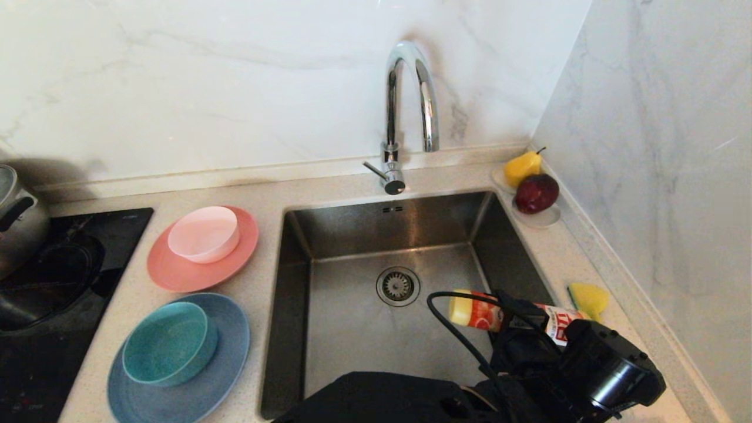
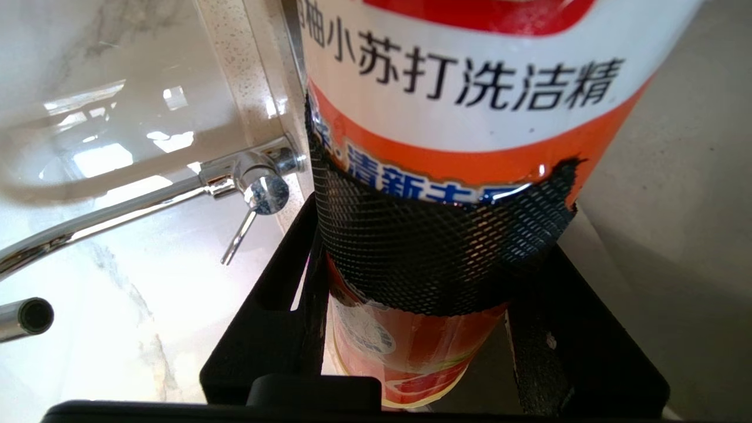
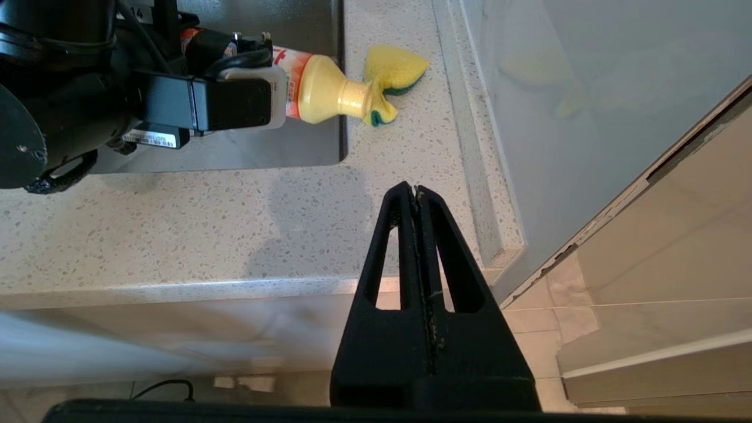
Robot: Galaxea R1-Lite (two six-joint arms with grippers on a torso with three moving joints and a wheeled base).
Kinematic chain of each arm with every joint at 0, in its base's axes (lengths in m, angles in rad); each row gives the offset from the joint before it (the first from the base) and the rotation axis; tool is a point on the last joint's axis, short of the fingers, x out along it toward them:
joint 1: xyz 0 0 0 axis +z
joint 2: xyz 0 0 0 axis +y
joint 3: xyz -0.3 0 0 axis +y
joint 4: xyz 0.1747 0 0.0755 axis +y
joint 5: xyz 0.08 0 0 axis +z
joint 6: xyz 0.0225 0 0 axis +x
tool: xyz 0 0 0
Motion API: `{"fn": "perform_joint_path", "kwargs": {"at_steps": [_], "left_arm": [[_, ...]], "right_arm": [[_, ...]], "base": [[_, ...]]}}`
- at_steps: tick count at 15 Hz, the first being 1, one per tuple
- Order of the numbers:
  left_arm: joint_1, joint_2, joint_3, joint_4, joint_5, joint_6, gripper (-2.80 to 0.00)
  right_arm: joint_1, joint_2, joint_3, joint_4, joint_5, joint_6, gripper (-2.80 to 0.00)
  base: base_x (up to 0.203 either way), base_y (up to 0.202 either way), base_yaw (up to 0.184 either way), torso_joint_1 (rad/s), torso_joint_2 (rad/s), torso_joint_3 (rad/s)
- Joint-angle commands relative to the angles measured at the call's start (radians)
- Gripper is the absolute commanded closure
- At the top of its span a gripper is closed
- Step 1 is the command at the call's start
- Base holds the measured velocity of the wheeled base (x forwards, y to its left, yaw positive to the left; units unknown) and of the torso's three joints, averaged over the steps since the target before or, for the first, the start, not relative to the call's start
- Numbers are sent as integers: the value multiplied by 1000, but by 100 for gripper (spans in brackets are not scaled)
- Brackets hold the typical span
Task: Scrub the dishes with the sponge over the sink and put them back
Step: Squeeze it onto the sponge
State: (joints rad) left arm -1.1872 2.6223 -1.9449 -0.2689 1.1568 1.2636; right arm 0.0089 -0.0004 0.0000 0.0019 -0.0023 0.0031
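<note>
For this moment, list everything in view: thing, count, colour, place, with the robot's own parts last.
sink: one, steel, centre of the counter
tap: one, chrome, behind the sink
plates: two, salmon-pink and light blue, on the counter beside the sink
bowls: two, pale pink on the pink plate, teal on the blue plate
pot: one, steel, on the black hob
sponge: one, yellow and green, counter by the wall
pear and red fruit: one each, on a white saucer in the corner
soap bottle: one, yellow and orange, lying level over the sink's edge
left end effector: clamped on the soap bottle
right end effector: shut, empty, higher than the counter, out past its front edge
</note>
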Motion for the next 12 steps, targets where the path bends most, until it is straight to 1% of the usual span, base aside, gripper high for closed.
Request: {"fn": "perform_joint_path", "kwargs": {"at_steps": [1,4,9,12], "left_arm": [[0,4,0,-3,6,7,0],[0,2,0,-4,7,5,0],[15,4,-1,-106,10,7,0],[28,11,-2,-116,9,6,0]], "right_arm": [[0,-1,0,0,0,0,0],[0,-1,0,0,-1,0,0],[0,-1,0,1,1,0,0],[0,-1,0,0,1,0,0]], "base": [[0,0,0,0,0,0],[0,0,0,0,0,0],[0,0,0,0,0,0],[0,0,0,0,0,0]]}}
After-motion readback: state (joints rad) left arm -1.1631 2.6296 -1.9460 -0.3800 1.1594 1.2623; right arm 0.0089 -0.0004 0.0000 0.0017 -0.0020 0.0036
